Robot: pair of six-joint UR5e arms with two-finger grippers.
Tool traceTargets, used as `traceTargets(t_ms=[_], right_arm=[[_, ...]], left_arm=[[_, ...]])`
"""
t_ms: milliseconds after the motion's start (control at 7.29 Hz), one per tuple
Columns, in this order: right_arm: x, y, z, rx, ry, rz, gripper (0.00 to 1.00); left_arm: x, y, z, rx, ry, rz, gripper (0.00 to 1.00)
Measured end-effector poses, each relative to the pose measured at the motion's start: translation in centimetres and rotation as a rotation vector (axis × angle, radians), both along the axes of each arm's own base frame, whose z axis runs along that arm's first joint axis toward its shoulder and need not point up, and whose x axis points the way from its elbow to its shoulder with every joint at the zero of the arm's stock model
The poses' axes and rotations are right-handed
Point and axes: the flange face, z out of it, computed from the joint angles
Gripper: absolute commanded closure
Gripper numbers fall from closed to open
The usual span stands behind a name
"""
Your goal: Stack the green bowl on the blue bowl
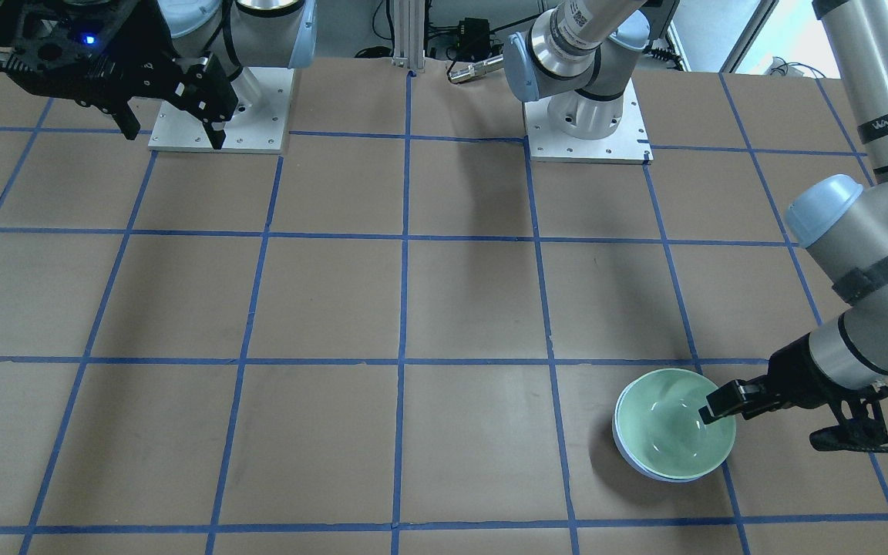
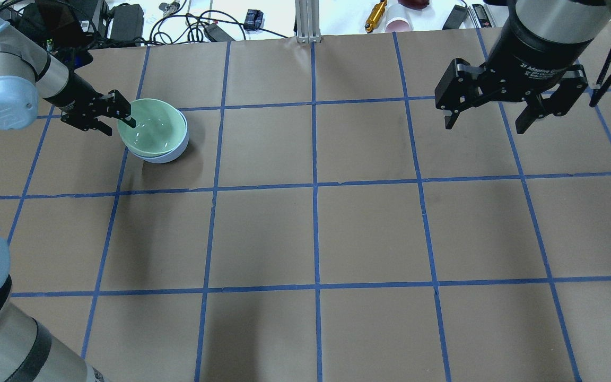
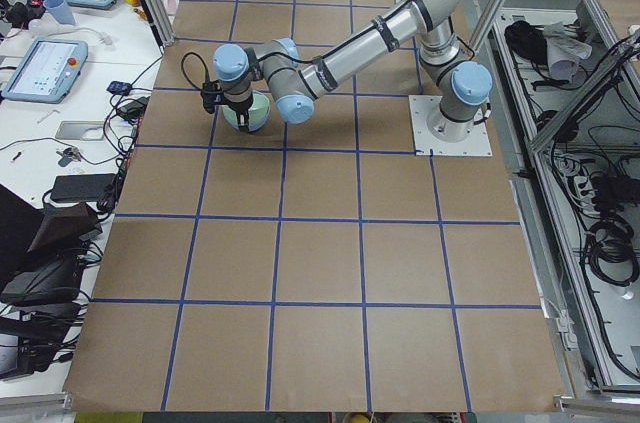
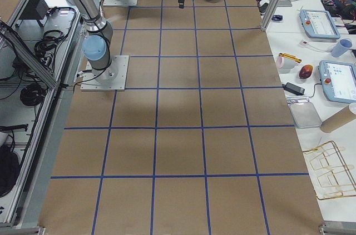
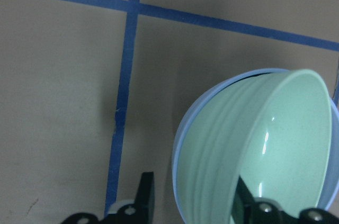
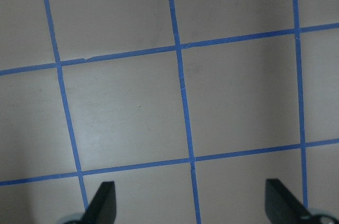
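The green bowl (image 1: 671, 428) sits nested inside the blue bowl (image 1: 633, 456), both upright on the brown paper table. They show the same way in the overhead view: green bowl (image 2: 151, 127), blue bowl (image 2: 172, 155). My left gripper (image 2: 120, 127) is open and straddles the rim on the bowls' left side. One finger is inside the green bowl (image 5: 275, 144) and the other is outside, with a gap to the blue bowl's wall (image 5: 179, 150). My right gripper (image 2: 491, 124) is open and empty, high above the table's far right.
The table (image 2: 316, 233) is brown paper with a blue tape grid. Cables, a cup and tools (image 2: 380, 13) lie beyond its far edge. The arm bases (image 1: 586, 131) stand on metal plates at the robot's side.
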Motion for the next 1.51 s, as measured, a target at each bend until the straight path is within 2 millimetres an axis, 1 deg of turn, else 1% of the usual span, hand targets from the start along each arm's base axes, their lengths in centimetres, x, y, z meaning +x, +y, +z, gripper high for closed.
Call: traceTargets(t_ms=[275,412,549,686,824,961,1235,1373,1510], right_arm=[[0.0,0.0,0.0,0.0,0.0,0.0,0.0],[0.0,0.0,0.0,0.0,0.0,0.0,0.0],[0.0,0.0,0.0,0.0,0.0,0.0,0.0],[0.0,0.0,0.0,0.001,0.0,0.0,0.0],[0.0,0.0,0.0,0.001,0.0,0.0,0.0],[0.0,0.0,0.0,0.001,0.0,0.0,0.0],[0.0,0.0,0.0,0.001,0.0,0.0,0.0],[0.0,0.0,0.0,0.001,0.0,0.0,0.0],[0.0,0.0,0.0,0.0,0.0,0.0,0.0]], left_arm=[[-2.2,0.4,3.2,-0.023,-0.038,-0.021,0.0],[-3.0,1.0,4.9,-0.02,-0.085,-0.036,0.0],[-4.3,1.7,6.8,-0.017,-0.14,-0.056,0.0],[-6.6,2.8,9.0,-0.007,-0.196,-0.091,0.0],[-9.3,4.0,11.2,-0.003,-0.251,-0.133,0.0],[-11.6,5.4,13.4,-0.004,-0.302,-0.169,0.0],[-14.5,8.7,17.8,-0.021,-0.334,-0.207,0.0],[-15.9,10.3,19.6,-0.031,-0.318,-0.225,0.0],[-17.5,11.8,20.9,-0.039,-0.297,-0.248,0.0]])
